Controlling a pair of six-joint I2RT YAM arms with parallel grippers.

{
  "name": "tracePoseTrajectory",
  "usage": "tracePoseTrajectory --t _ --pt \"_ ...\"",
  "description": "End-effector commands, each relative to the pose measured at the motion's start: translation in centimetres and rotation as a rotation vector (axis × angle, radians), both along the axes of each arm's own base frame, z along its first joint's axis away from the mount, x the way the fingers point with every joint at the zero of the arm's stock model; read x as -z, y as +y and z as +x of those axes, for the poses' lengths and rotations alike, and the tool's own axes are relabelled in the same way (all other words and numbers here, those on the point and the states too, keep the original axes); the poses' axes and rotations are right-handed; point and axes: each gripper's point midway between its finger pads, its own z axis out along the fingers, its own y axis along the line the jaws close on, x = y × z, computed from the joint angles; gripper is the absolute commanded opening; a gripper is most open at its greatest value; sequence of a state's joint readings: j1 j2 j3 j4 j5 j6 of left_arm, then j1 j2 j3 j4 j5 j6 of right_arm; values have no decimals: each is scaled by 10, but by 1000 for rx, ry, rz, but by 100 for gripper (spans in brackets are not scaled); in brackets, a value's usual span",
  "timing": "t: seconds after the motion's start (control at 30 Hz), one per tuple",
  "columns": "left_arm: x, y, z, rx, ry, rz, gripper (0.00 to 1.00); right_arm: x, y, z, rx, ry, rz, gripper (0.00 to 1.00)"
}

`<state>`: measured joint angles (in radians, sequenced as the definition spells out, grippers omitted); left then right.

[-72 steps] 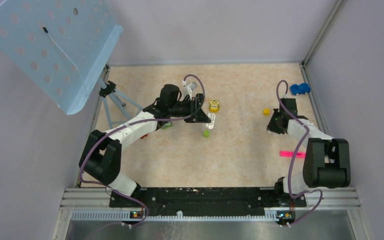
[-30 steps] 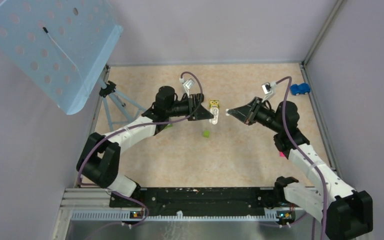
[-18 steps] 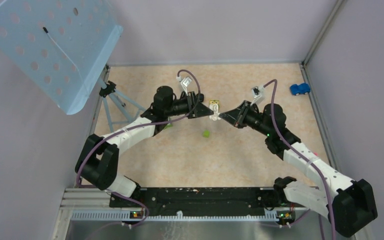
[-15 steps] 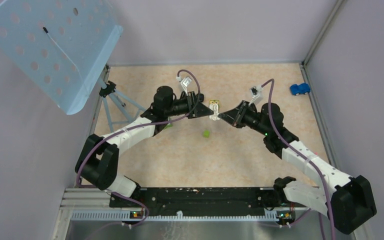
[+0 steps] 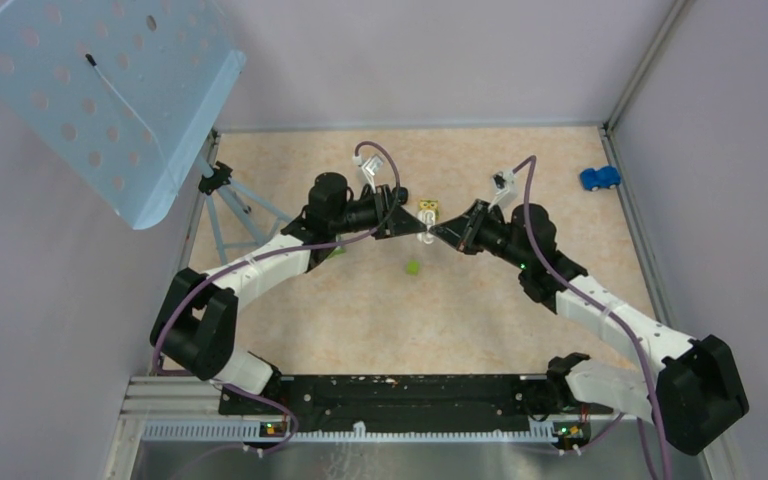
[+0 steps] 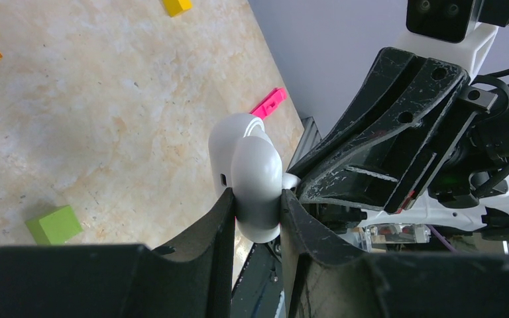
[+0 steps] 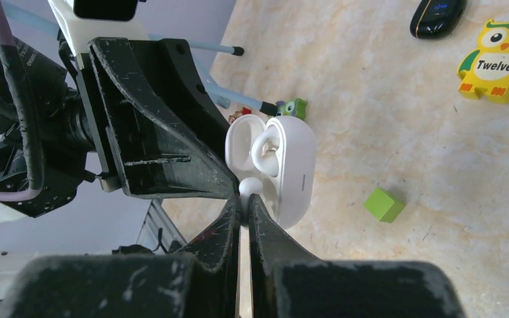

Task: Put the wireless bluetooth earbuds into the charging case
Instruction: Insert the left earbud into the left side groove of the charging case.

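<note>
Left gripper [image 6: 255, 202] clamps the open case [image 6: 250, 162]. Right gripper [image 7: 245, 199] pinches a white earbud [image 7: 249, 186] at the case's 7 o'clock rim

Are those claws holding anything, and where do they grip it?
Left gripper clamps the open charging case by its lid; right gripper pinches a white earbud, which part is hidden.

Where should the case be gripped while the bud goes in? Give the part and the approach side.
Grip the case by its lid, one jaw each side, coming from the lid side, as the left gripper does. The lid stands open and the sockets face the right gripper and its bud, so this hold likely keeps the opening clear.
</note>
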<state>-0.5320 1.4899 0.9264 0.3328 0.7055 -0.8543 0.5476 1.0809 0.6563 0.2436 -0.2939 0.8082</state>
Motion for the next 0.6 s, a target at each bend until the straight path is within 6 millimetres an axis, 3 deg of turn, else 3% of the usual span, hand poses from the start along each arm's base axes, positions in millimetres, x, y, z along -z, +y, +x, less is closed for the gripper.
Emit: tracePoseTrajectory --t 0.0,0.57 --pt "-21 0 -2 6 -64 -28 0 -28 5 8 23 -85 32 0" --pt "-15 -1 1 -7 -35 -17 0 3 7 4 41 -21 -36 0"
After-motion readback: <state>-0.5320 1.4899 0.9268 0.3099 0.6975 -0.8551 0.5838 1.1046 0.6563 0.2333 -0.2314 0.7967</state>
